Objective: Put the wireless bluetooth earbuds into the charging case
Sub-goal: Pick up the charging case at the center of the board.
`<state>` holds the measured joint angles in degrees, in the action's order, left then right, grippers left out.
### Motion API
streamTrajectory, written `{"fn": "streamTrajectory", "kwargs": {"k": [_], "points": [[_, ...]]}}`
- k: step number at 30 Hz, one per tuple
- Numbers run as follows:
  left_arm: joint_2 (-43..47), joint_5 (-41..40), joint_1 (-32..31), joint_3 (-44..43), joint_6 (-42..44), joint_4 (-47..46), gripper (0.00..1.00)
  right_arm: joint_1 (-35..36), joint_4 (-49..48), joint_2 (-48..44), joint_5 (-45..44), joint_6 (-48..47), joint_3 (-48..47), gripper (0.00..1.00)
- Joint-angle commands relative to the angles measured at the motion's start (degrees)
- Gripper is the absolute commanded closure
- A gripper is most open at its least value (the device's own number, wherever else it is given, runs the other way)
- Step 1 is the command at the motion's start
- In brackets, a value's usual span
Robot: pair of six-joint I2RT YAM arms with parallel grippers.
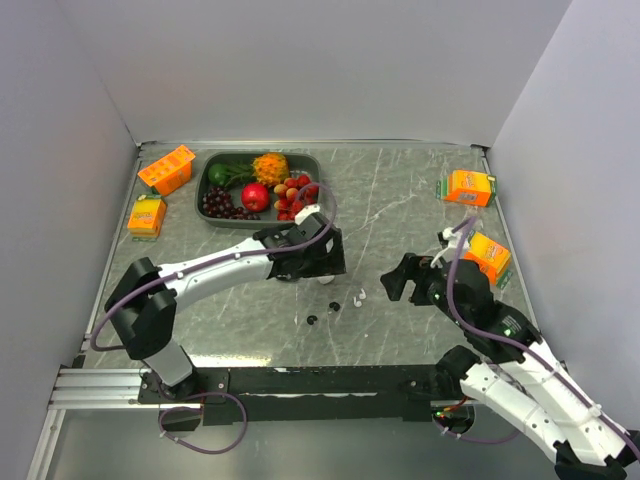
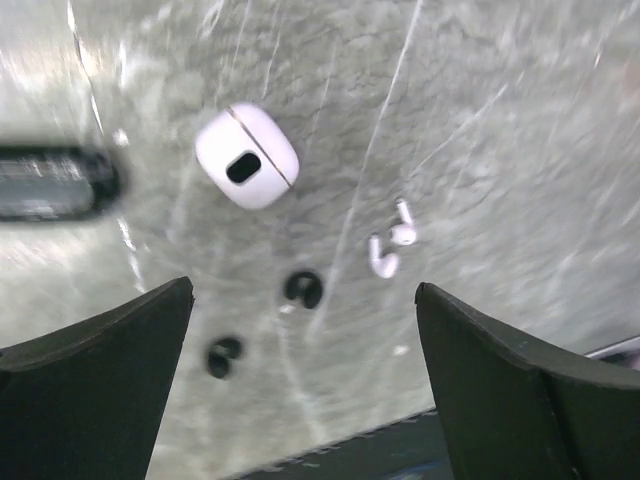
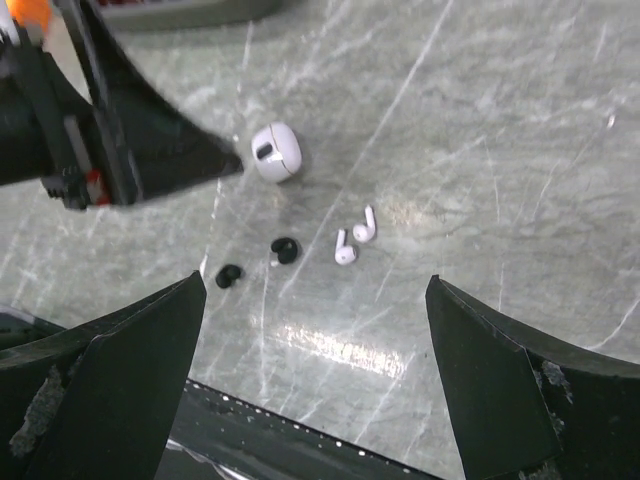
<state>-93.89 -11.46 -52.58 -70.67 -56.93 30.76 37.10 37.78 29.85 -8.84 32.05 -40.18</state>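
Top view: high behind arm bases [image 1: 178, 372], looking down over whole table [image 1: 400, 190]. Both wrist views: close, tilted down, sharing white case [image 2: 247, 156], loose earbuds [image 2: 383, 262].

Grey marbled table [image 1: 400, 200], white walls on three sides. Far left: dark rectangular tray [image 1: 201, 190] holding a round red fruit [image 1: 256, 196], a spiky orange fruit [image 1: 270, 167], a green fruit [image 1: 218, 174], a cluster of dark berries [image 1: 218, 204] and small red fruits [image 1: 293, 198]. Just left of the tray: orange ribbed box [image 1: 167, 169]. Nearer, an orange carton [image 1: 147, 216]. Far right: second orange carton [image 1: 469, 187]; third orange carton [image 1: 490, 258] nearer, apart from it. Near left edge: aluminium rail [image 1: 100, 385].
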Motion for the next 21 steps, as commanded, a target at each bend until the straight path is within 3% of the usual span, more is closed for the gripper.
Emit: {"fn": "streamTrajectory", "kwargs": {"k": [1, 5, 8, 10, 15, 21], "points": [[-0.9, 0.7, -0.2, -2.4, 20.7, 1.4, 0.02, 0.1, -1.0, -4.5, -1.7, -1.4, 0.2, 0.01], [-0.6, 3.8, -0.6, -0.8, 33.8, -1.4, 0.01, 0.1, -1.3, -3.1, -1.4, -0.6, 0.3, 0.01], [4.0, 6.0, -0.8, 4.7, 42.9, -9.2, 0.01, 0.1, -0.6, -2.0, -0.7, -0.8, -0.6, 0.01], [4.8, 11.9, 1.1, 5.8, 47.7, -12.1, 0.01, 0.2, 0.0, -2.0, -0.8, -1.1, -0.9, 0.01], [-7.3, 16.4, 4.8, -8.3, 51.3, 0.9, 0.06, 0.1, -0.3, -3.3, -0.5, -0.9, -0.9, 0.01], [-14.7, 14.5, 4.9, -14.5, 50.2, 7.5, 0.04, 0.1, 0.8, -2.6, -0.4, -0.5, -1.6, 0.01]]}}
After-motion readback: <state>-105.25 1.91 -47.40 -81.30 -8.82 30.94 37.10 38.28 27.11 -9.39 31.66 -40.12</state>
